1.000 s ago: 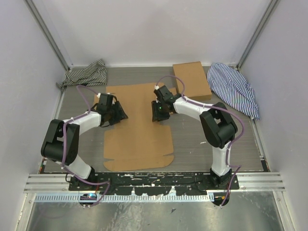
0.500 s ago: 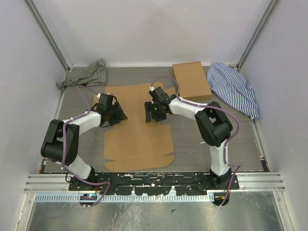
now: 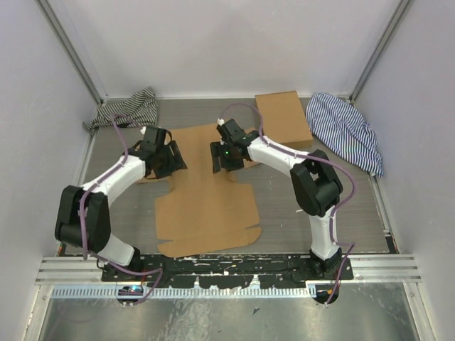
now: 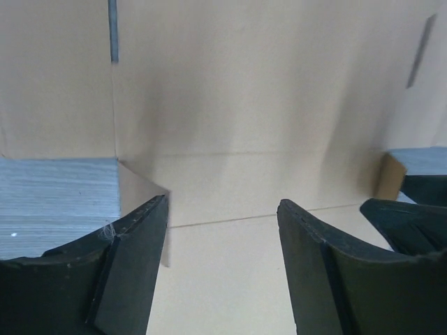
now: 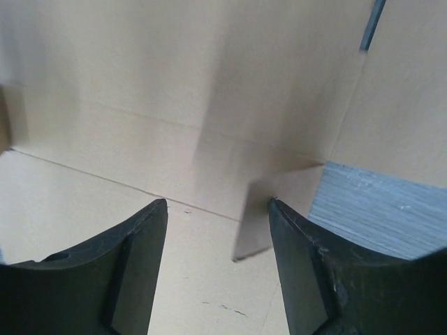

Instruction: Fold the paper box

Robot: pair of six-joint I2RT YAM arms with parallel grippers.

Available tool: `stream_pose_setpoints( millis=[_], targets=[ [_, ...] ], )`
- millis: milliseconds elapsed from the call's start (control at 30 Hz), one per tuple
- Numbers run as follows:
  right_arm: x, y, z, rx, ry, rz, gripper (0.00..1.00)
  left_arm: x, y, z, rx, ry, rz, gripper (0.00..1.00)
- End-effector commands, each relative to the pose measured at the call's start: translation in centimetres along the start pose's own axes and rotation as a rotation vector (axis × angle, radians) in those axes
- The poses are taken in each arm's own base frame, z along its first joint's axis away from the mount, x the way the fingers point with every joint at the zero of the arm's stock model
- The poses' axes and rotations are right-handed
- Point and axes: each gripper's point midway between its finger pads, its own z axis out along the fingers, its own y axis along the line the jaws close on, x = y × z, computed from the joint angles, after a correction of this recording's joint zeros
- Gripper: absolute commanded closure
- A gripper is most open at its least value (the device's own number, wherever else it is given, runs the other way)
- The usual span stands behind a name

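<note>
The paper box [image 3: 206,206] is a large brown die-cut sheet lying flat in the middle of the table. Its far panel [image 4: 230,91] lies flat beyond a crease. My left gripper [image 3: 169,159] sits low at the sheet's left side by that crease, and my right gripper [image 3: 219,158] faces it from the right. In the left wrist view the left gripper [image 4: 223,202] is open over bare cardboard, with a small tab [image 4: 143,185] by its left finger. The right gripper [image 5: 218,202] is open too, with a raised tab [image 5: 272,209] beside its right finger and the paper box [image 5: 140,84] beyond.
A smaller closed brown box [image 3: 283,117] lies at the back right. A blue striped cloth [image 3: 348,131] is beside it. A dark striped cloth [image 3: 128,108] sits at the back left. White walls close in the grey table [image 3: 277,213].
My right gripper has moved left along the crease and its jaws have widened. My left arm has moved up. The sheet's far panel has shifted slightly.
</note>
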Motion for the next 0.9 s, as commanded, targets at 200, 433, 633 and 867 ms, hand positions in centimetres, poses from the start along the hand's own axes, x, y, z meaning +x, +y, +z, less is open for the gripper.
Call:
stream_pose_setpoints(
  millis=[200, 433, 633, 867],
  targets=[
    [-11.8, -2.5, -4.2, -0.012, -0.220, 0.020, 0.31, -9.0, -1.2, -5.1, -0.031, -0.212, 0.023, 0.23],
    [-18.1, -6.0, -2.4, -0.036, -0.324, -0.018, 0.27, -13.7, 0.7, -3.1, -0.053, -0.249, -0.067, 0.23],
    [-21.7, -8.0, 1.0, -0.039, -0.375, -0.014, 0.23, -17.0, 0.3, -0.1, -0.027, -0.247, -0.108, 0.25],
    [-23.3, -9.4, 3.7, -0.025, -0.420, -0.050, 0.18, -17.5, -3.1, 2.8, 0.143, -0.212, -0.097, 0.29]
  ],
)
